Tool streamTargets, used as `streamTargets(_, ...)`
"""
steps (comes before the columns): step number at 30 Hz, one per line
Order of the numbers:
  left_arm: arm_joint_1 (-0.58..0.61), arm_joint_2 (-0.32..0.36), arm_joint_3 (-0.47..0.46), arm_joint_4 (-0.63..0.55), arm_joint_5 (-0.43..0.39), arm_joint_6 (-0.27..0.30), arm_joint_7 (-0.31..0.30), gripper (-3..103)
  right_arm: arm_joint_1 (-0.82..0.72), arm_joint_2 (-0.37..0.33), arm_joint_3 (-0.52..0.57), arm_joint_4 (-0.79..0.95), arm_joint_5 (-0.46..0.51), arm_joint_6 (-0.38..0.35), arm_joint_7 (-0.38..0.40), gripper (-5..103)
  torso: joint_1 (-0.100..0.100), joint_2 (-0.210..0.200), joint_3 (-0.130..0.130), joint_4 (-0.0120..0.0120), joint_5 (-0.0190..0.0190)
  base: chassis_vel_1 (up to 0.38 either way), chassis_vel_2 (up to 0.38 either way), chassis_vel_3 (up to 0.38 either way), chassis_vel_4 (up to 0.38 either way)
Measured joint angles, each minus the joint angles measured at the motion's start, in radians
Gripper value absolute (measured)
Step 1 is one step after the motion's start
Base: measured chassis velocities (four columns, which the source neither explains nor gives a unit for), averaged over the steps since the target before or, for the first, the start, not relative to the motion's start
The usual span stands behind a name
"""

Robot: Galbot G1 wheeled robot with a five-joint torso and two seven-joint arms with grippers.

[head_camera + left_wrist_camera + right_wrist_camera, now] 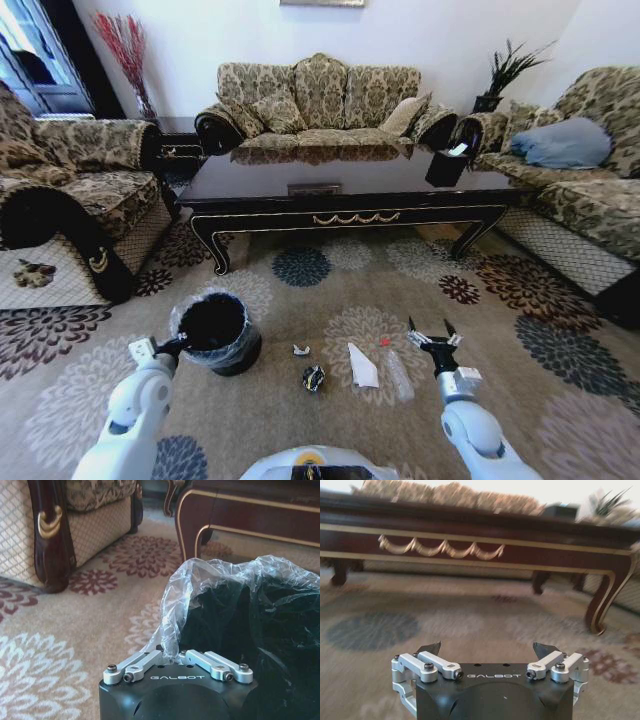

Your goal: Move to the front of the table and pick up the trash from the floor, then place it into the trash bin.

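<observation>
right gripper (432,330) is spread wide lower right, so I'd drop straight onto the bottle (398,374) and pinch mid-body.

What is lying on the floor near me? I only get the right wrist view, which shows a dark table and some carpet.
Observer: A clear bottle with a red cap lies on the carpet just beside the right gripper, which is open.
Operator: Anything else down there?
Observer: A white folded paper, a dark wrapper and a tiny white scrap.
Operator: And a bin?
Observer: The trash bin stands to the robot's left. The left gripper is shut on its plastic liner.
</observation>
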Motion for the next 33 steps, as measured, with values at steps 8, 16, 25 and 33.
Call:
streamTargets(8, 0.029, 0.011, -0.043, -0.079, -0.039, 0.011, -0.012, 3, 0.003, -0.119, -0.087, -0.029, 0.144, -0.190, -0.009, 100, 0.000, 0.000, 0.000, 0.0000, -0.0003, 0.000, 0.000, 0.000, 0.000)
streamTargets(16, 0.042, 0.027, -0.084, -0.148, -0.083, 0.019, -0.019, 3, 0.071, -0.167, -0.221, -0.111, 0.260, -0.273, 0.058, 100, 0.000, 0.000, 0.000, 0.0000, -0.0001, 0.000, 0.000, 0.000, 0.000)
streamTargets(25, 0.046, 0.030, -0.106, -0.192, -0.117, 0.027, -0.024, 3, 0.137, -0.112, -0.291, -0.224, 0.281, -0.316, 0.101, 100, 0.000, 0.000, 0.000, 0.0000, -0.0001, 0.000, 0.000, 0.000, 0.000)
streamTargets(33, 0.041, 0.022, -0.099, -0.197, -0.120, 0.030, -0.026, 3, 0.185, -0.079, -0.331, -0.320, 0.267, -0.307, 0.106, 100, 0.000, 0.000, 0.000, 0.0000, -0.0003, 0.000, 0.000, 0.000, 0.000)
